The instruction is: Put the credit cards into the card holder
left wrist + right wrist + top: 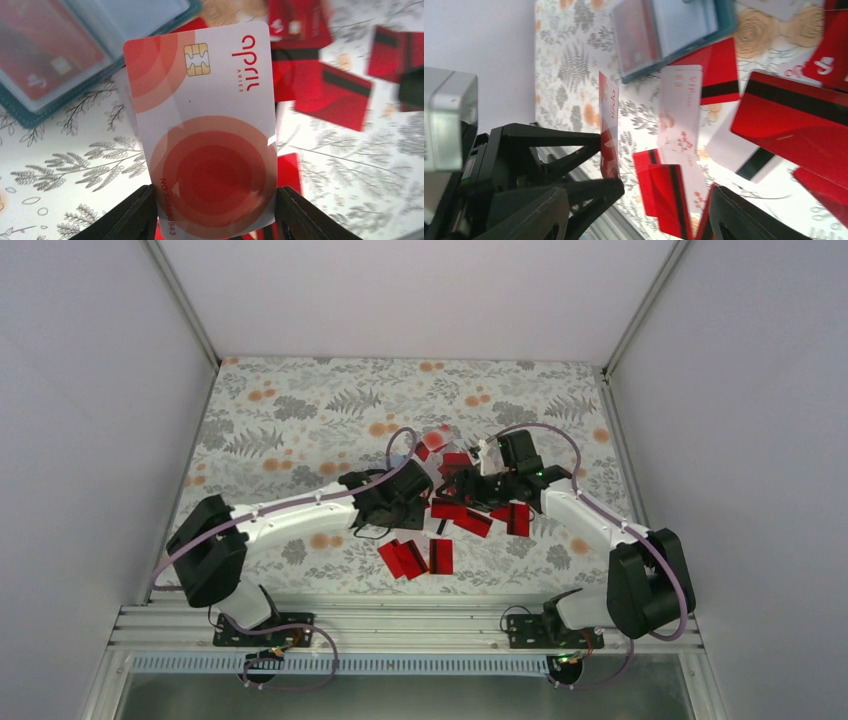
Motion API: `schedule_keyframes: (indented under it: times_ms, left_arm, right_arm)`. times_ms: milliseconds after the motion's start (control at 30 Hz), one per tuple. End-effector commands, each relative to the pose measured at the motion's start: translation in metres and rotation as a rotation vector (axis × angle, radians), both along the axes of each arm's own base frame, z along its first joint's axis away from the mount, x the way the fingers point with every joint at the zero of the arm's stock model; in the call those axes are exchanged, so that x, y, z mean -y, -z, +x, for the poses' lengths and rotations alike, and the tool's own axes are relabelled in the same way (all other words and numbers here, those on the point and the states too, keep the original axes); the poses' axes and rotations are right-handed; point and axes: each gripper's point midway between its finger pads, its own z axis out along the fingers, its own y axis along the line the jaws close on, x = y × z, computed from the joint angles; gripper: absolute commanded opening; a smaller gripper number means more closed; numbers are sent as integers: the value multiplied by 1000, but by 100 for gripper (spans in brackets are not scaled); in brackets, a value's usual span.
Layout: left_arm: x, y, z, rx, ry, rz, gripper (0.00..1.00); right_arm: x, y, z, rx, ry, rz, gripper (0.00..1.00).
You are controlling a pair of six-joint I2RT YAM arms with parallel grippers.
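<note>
Near 1 holder (pixel 100 35), L end effector (pixel 214 190) clamps 1 card (pixel 205 125); R end effector (pixel 641 200) apart.

Red credit cards (pixel 472 521) scattered on floral table (pixel 300 410) between left arm (pixel 290 512) and right arm (pixel 585 508).

The pale credit card (pixel 207 130) clamped in my left gripper (pixel 216 212) reads "april" in red, with small "ARIES" beside it, at its far corner. Near my fingers runs "NO.8888…", the later digits unclear. Beyond my right jaws, a second pale card (pixel 681 130) shows "VIP".
</note>
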Motion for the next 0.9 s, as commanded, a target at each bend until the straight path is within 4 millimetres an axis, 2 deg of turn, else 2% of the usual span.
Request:
schedule_keyframes:
  times_ms: [0, 300, 567, 633, 700, 867]
  left_arm:
    - [19, -34, 4, 74, 87, -123, 56]
    - [35, -74, 10, 123, 131, -193, 56]
    - [40, -91, 12, 145, 150, -220, 56]
    - [40, -93, 13, 147, 152, -222, 56]
    - [40, -92, 13, 146, 152, -217, 56]
    - [39, -99, 14, 152, 149, -212, 56]
  right_arm:
    - [-21, -37, 2, 44, -54, 144, 71]
    - [-42, -65, 5, 94, -136, 219, 64]
    - [-48, -63, 12, 89, -135, 202, 51]
    - [-49, -65, 13, 89, -137, 214, 44]
    - [-51, -67, 13, 88, -143, 223, 32]
    - [-53, -58, 12, 41, -150, 234, 13]
